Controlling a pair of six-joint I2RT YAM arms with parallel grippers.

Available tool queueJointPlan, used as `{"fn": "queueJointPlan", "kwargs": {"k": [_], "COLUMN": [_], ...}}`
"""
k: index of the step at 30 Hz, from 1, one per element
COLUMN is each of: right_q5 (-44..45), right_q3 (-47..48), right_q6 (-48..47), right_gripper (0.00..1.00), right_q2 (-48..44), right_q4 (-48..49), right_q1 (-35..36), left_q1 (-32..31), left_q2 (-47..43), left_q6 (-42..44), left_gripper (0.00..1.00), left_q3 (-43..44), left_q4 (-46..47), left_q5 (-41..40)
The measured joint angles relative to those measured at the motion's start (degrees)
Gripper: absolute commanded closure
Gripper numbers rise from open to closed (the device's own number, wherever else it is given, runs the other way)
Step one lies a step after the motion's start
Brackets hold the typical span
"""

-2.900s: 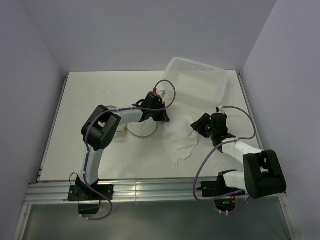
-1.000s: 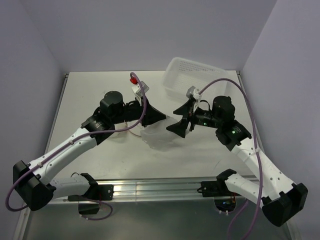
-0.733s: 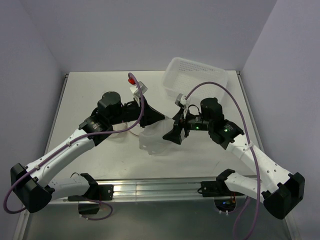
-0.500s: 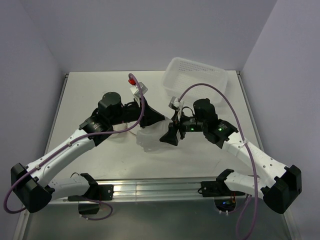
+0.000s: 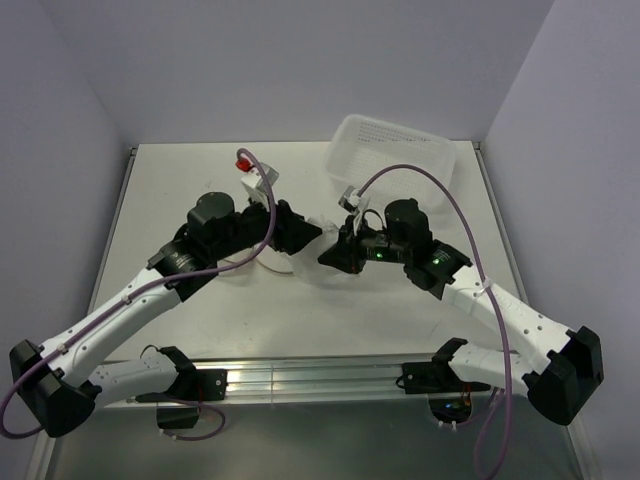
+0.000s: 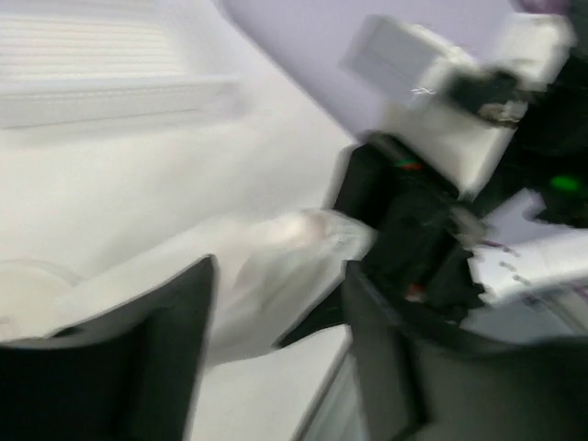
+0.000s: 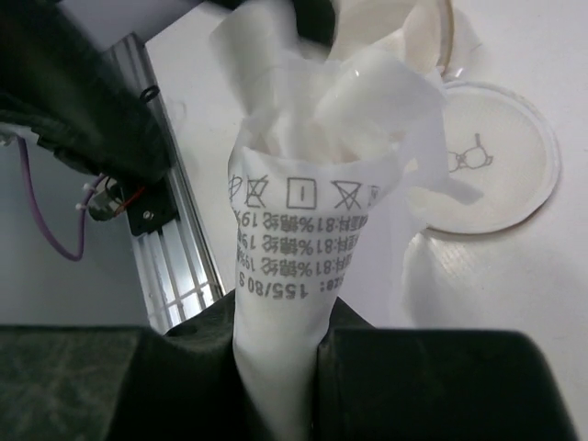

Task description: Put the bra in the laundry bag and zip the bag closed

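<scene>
Top external view, left to right: the bag (image 7: 487,165) lies unzipped under the left arm, lid flat. Left gripper (image 5: 300,232) has fabric between its fingers, but it's open, not clamped. The bra (image 5: 319,241) hangs between the arms, and the right gripper (image 5: 335,255) is pinching its care label. Loading and zipping both look still to do.

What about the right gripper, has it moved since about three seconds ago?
Yes. The right gripper has moved left, away from the right edge of the table toward the middle, and it is now shut on the bra.
</scene>
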Motion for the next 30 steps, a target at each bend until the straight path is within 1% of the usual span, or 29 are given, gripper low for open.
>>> {"fn": "queueJointPlan", "kwargs": {"k": [1,3,5,6,7,9,10,11,14,17,20,26,29,30], "right_q5": [0.52,1.75,2.91,3.43,4.07,4.83,5.22,5.62,6.47,6.47,6.08,4.5,3.78,3.58], "right_q3": [-0.2,-0.33,-0.52,-0.57,-0.7,-0.85,-0.85,-0.85,-0.83,0.17,2.69,8.31,10.99,11.76], "right_q6": [0.63,2.4,4.11,4.92,6.1,7.67,8.37,9.09,11.02,13.07,15.65,20.83,23.1,23.67], "right_gripper": [1.0,1.0,1.0,1.0,1.0,1.0,1.0,1.0,1.0,1.0,1.0,1.0,1.0,1.0], "right_q2": [-0.28,-0.85,-1.31,-1.49,-1.66,-1.79,-1.79,-1.79,-1.7,-0.48,2.71,12.35,17.44,18.84], "right_q4": [0.63,1.97,3.34,4.0,5.33,6.97,7.91,8.68,10.95,13.51,16.96,25.35,28.39,29.05], "right_q1": [0.0,0.0,0.02,0.0,0.0,0.0,0.02,0.0,0.0,0.02,0.07,1.05,2.03,2.36], "left_q1": [0.0,0.26,1.31,2.21,3.8,7.17,8.63,10.12,12.9,14.6,17.44,22.34,24.48,25.11], "left_q2": [-0.87,-2.73,-4.96,-5.97,-7.61,-9.92,-10.91,-11.8,-14.01,-15.47,-16.2,-15.87,-14.49,-14.08], "left_q6": [-0.63,-1.75,-3.15,-3.89,-5.14,-7.13,-8.09,-9.29,-12.66,-15.65,-18.01,-20.17,-20.33,-20.31], "left_gripper": [0.17,0.15,0.16,0.19,0.23,0.25,0.3,0.31,0.31,0.31,0.32,0.35,0.42,0.48], "left_q3": [0.0,-0.02,-0.11,-0.42,-1.4,-3.58,-4.87,-6.45,-11.52,-16.13,-19.45,-21.42,-22.01,-22.53], "left_q4": [-1.4,-4.42,-8.35,-9.73,-11.47,-14.19,-15.15,-16.61,-19.93,-22.25,-22.73,-19.82,-16.59,-15.47], "left_q5": [-4.13,-11.34,-19.04,-22.43,-26.47,-32.28,-34.56,-37.0,-43.17,-46.73,-47.65,-47.12,-46.27,-45.72]}}
